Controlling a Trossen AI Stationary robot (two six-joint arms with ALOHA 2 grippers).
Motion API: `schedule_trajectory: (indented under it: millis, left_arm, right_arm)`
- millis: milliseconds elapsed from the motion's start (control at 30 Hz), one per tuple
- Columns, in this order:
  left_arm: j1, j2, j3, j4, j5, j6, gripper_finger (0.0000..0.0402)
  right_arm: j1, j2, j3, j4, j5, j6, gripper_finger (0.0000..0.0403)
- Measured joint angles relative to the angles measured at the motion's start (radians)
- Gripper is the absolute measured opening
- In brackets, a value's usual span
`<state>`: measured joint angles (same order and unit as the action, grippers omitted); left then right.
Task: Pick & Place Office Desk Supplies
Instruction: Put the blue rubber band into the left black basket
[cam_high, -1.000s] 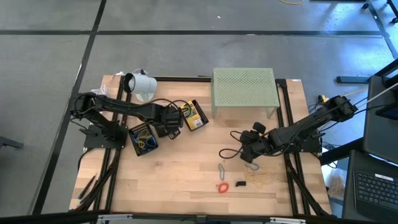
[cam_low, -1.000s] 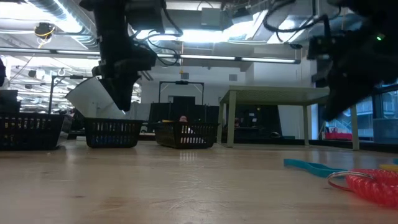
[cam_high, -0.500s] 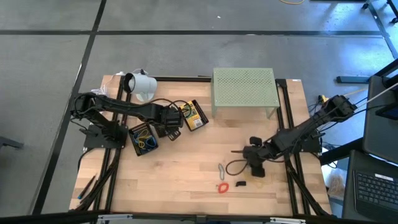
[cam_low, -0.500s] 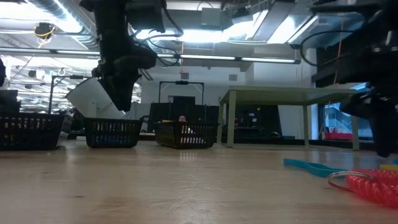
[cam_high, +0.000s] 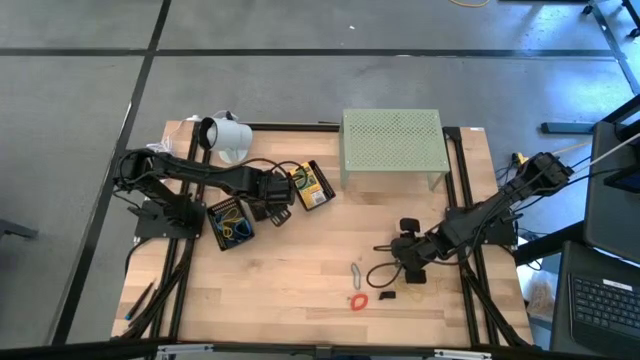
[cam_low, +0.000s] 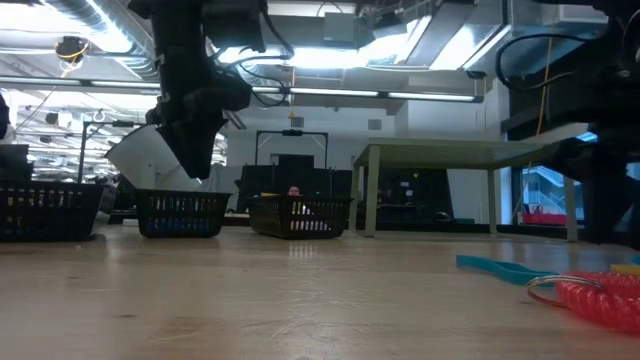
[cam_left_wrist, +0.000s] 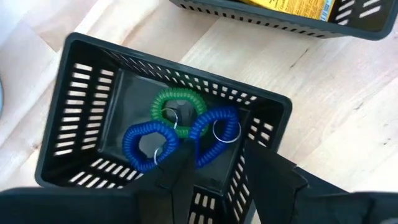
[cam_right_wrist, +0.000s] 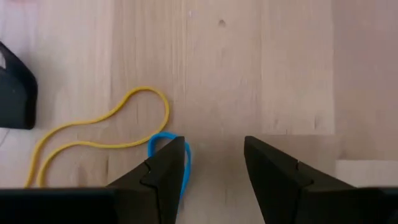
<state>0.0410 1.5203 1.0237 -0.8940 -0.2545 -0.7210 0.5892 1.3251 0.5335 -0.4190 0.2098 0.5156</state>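
Coiled bands (cam_left_wrist: 180, 127) already sit in the black basket (cam_left_wrist: 81, 99) under the left claw (cam_left_wrist: 208, 171), while the released right claw (cam_right_wrist: 214, 165) hovers over loose bands (cam_right_wrist: 99, 134) at five o'clock on the surface (cam_high: 300, 270).

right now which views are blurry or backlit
Low view: bright ceiling lights leave the left arm a dark silhouette, and the red coiled band nearby is soft. Left wrist view: black slotted basket sharp. Right wrist view: blue rubber band sharp, right gripper open.
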Motion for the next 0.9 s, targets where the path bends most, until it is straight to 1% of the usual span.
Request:
schedule_trajectory:
  millis: [133,233,400,500,600,700,867,900]
  left_arm:
    - [0.000,0.000,0.000,0.000,0.035,-0.018,0.0132]
    - [-0.003,0.000,0.000,0.000,0.041,-0.025,0.0132]
    - [-0.008,0.000,0.000,0.001,0.041,-0.026,0.0132]
    - [-0.007,0.000,0.000,0.002,0.040,-0.041,0.0132]
    - [-0.008,0.000,0.000,0.002,0.040,-0.079,0.0132]
    - [-0.007,-0.010,0.000,0.000,0.040,-0.080,0.0132]
    - [-0.008,-0.070,0.000,0.000,0.040,-0.082,0.0132]
    - [-0.008,-0.085,0.000,0.000,0.039,-0.088,0.0132]
  right_arm:
    - [0.002,0.029,0.000,0.006,-0.025,0.000,0.0169]
    - [0.011,0.066,0.001,0.028,-0.049,0.000,0.0169]
    - [0.029,0.108,0.005,0.038,-0.001,0.000,0.0168]
    - [0.035,0.111,0.005,0.048,0.007,0.000,0.0156]
    - [0.044,0.112,0.004,0.053,0.008,0.000,0.0129]
    - [0.051,0.112,0.004,0.058,0.008,0.000,0.0091]
    - [0.056,0.114,0.003,0.066,0.007,0.000,0.0018]
    - [0.056,0.114,0.003,0.067,0.006,-0.001,0.0010]
